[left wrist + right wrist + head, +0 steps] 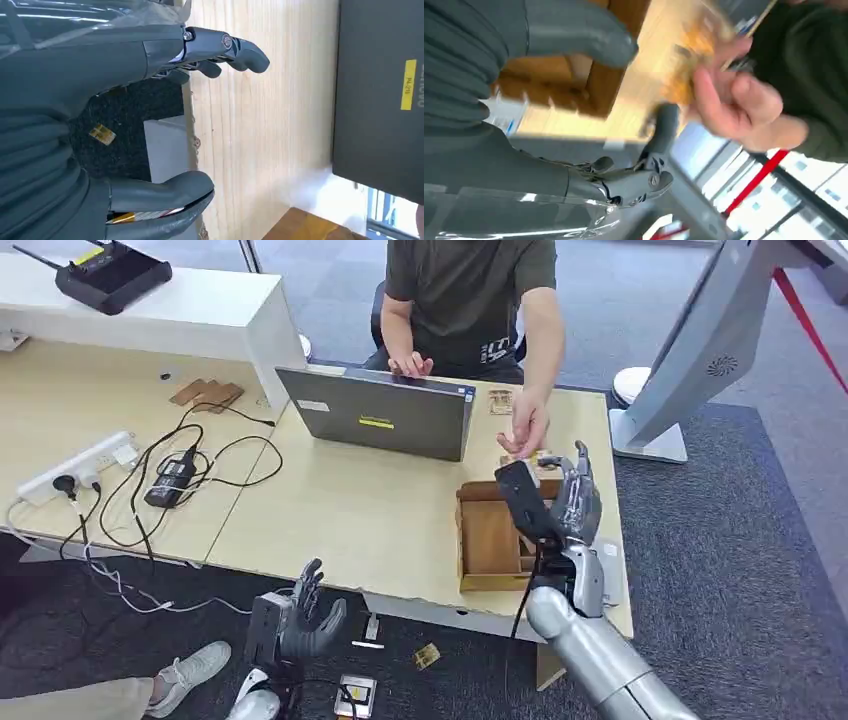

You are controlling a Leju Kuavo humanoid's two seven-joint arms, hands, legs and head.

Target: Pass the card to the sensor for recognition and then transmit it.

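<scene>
Fingers of the right hand [572, 502] stand upright and spread above the far right part of the desk [380, 520], holding nothing that can be made out. A person's hand [528, 426] is at their tips. In the right wrist view that person's hand pinches a blurred yellowish card [696, 55] just beyond the robot's extended finger; whether the finger touches the card cannot be told from the blur.

Left hand [305, 620] hangs low in front of the desk's near edge, over the dark carpet. Fingers apart, slightly curved, nothing held. The left wrist view shows thumb and fingers well separated, with the pale wood desk surface past them.

Open wooden box [492, 538] sits on the desk directly below and beside the right hand, near the right edge. Just beyond it, a small flat item [501, 402] lies on the desk next to the person's forearm; too small to identify.

Grey laptop [378, 412] stands mid-desk, lid back toward the robot, yellow sticker on it. Person in a dark green shirt [465, 290] seated behind it, other hand at the keyboard.

Left part of the desk: white power strip [75, 468], black adapter [172, 480], tangled black cables. Black router [112, 272] on the raised white shelf. A small yellow item [427, 655] lies on the carpet below the desk.
</scene>
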